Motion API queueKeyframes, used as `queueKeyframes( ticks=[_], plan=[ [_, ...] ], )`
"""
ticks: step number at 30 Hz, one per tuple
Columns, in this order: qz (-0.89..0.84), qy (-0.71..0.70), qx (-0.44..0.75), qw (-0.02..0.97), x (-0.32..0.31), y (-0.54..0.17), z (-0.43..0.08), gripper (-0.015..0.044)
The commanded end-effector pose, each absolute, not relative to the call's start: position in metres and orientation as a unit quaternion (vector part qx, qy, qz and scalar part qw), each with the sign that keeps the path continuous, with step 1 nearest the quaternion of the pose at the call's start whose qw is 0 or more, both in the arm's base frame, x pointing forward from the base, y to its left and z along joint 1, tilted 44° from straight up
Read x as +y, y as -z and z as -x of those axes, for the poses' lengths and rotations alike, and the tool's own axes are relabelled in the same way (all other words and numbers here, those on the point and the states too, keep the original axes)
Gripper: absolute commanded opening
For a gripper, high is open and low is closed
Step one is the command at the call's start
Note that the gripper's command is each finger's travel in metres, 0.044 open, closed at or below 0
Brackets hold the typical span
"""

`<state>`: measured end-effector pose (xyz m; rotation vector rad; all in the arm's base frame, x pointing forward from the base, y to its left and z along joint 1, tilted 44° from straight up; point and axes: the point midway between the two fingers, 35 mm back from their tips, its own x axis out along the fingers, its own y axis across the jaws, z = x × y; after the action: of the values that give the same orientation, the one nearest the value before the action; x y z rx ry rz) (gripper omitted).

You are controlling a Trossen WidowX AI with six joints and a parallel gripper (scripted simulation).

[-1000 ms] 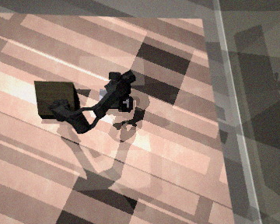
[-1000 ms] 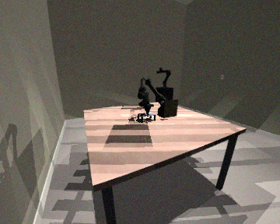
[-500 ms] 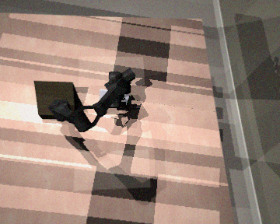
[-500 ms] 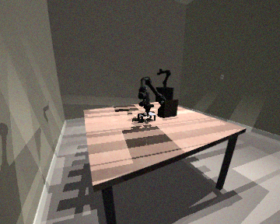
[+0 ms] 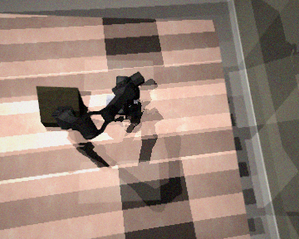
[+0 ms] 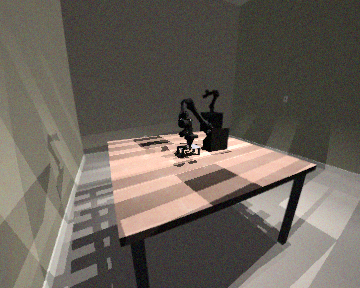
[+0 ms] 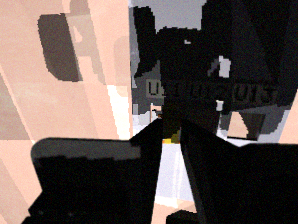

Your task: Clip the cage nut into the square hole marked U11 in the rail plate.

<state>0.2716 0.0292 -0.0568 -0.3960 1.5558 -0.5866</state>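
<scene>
From the top, the arm [image 5: 122,99] [image 6: 195,111] hides the nut; outside, it stands over the table [image 5: 206,166] [image 6: 148,195]; at the wrist, the jaws pinch the small, dark, yellow-edged cage nut [image 7: 172,131] just beside the U11 label [image 7: 160,88].

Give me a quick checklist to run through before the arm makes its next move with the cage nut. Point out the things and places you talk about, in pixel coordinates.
1. Cage nut [image 7: 173,135] between the gripper's fingertips: ok, its yellowish body shows there.
2. Gripper closed on it: ok.
3. Label U11 [image 7: 156,88] readable: ok, partly shadowed.
4. Nut lined up with the U11 hole [image 7: 156,111]: cannot tell, the fingers and shadow obscure it.
5. Wings hooked through the hole: cannot tell.
6. Gripper open and clear of everything, as the finish requires: not ok.
</scene>
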Motion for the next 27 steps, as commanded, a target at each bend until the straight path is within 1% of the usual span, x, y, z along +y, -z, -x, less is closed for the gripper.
queueKeyframes(
  ticks=[1,27],
  plan=[
    [0.179,0.265,0.684,0.656,0.0293,0.0569,-0.2726,0.0032],
    [0.198,0.284,0.678,0.649,0.0307,0.0590,-0.2728,0.0032]
  ],
)
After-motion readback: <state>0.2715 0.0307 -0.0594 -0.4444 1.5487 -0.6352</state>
